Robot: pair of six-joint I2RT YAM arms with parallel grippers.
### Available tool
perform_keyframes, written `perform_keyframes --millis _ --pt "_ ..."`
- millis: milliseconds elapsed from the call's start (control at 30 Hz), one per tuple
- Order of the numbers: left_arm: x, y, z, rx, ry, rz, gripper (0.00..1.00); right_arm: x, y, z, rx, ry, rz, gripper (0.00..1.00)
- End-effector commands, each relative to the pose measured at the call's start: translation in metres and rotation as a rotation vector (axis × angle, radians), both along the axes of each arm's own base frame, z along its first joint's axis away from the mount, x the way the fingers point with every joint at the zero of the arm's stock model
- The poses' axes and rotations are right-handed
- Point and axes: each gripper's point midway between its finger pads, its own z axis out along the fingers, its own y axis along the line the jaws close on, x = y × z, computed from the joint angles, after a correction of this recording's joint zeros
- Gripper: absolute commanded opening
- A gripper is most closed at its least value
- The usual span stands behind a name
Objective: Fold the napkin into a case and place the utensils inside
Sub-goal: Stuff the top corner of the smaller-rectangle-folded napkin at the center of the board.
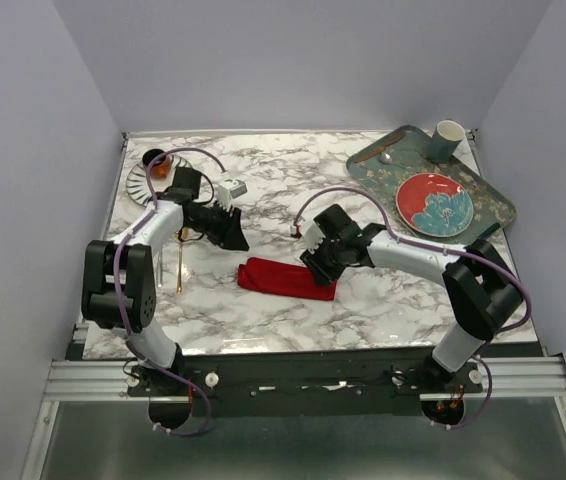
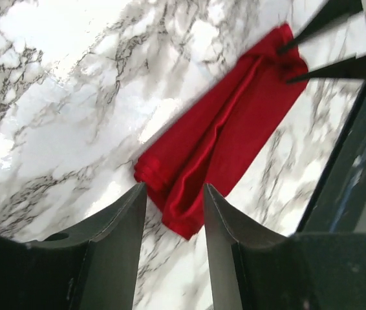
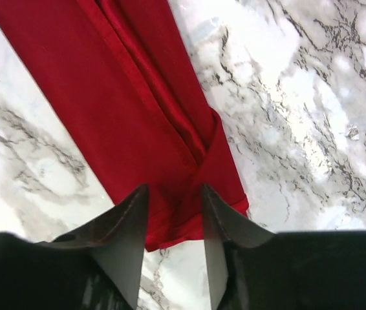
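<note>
Well, the napkin (image 1: 285, 278) looks soft and floppy, so pinch its ends; left fingers (image 2: 115, 239) and right fingers (image 3: 121, 239) are apart.

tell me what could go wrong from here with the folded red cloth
1. The folded red cloth napkin looks loosely bunched. The right claw sits open right at its end and might snag it on lifting, undoing the fold.
2. The slim gold spoon lies close beside the left arm, which could knock it.
</note>
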Motion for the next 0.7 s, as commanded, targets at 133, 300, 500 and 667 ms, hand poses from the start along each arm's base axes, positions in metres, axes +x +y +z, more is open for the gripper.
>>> perform_keyframes --millis 133,300,500,667 --pt "-0.047 0.014 0.015 0.068 -0.389 -0.445 0.49 0.008 0.021 0.063 0.186 0.055 -0.011 0.48" --pt "-0.048 0.009 0.01 0.143 -0.556 -0.549 0.48 0.033 0.031 0.07 0.262 0.128 -0.067 0.47" --pt "-0.047 -0.024 0.003 0.21 -0.659 -0.637 0.4 0.052 0.063 0.069 0.331 0.213 -0.048 0.41" --pt "-0.047 -0.045 -0.008 0.243 -0.665 -0.675 0.4 0.068 0.078 0.052 0.333 0.251 -0.048 0.4"
